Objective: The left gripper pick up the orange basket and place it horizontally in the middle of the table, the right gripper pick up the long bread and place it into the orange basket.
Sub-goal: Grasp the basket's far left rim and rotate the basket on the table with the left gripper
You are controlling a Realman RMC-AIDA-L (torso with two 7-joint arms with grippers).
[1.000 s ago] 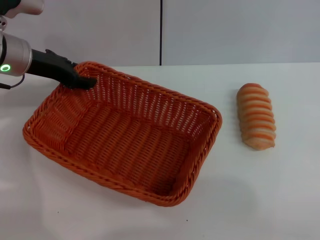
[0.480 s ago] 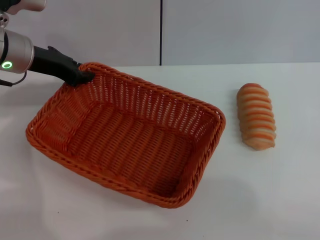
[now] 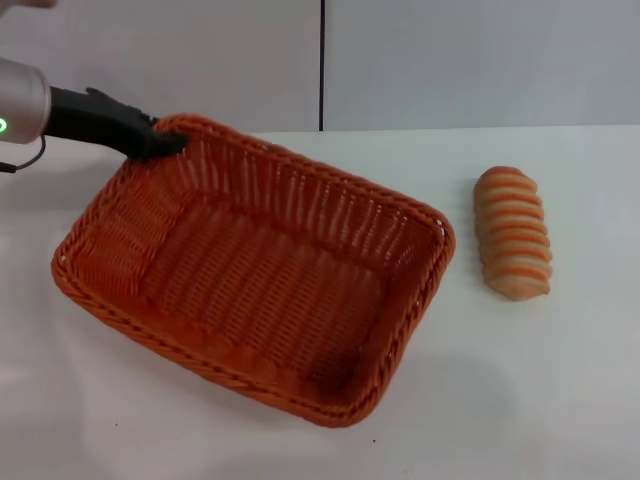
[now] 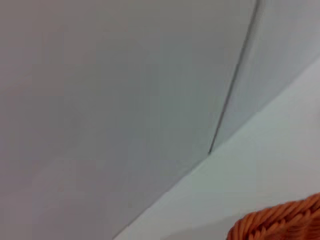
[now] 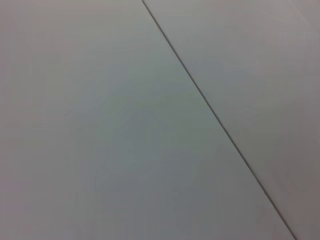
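The orange basket [image 3: 260, 270] fills the left and middle of the head view, lying at a slant on the white table [image 3: 560, 380]. My left gripper [image 3: 160, 143] is shut on the basket's far left rim corner, which is raised off the table. A piece of that rim [image 4: 280, 222] shows in the left wrist view. The long bread [image 3: 512, 232], striped orange-brown and cream, lies on the table to the right of the basket, apart from it. My right gripper is out of view.
A pale wall with a dark vertical seam [image 3: 322, 65] stands behind the table. Bare tabletop lies in front of the basket and around the bread.
The left gripper has lifted the basket's far left corner higher and drawn it slightly left; the basket has tilted and shifted a little. The bread has stayed put.
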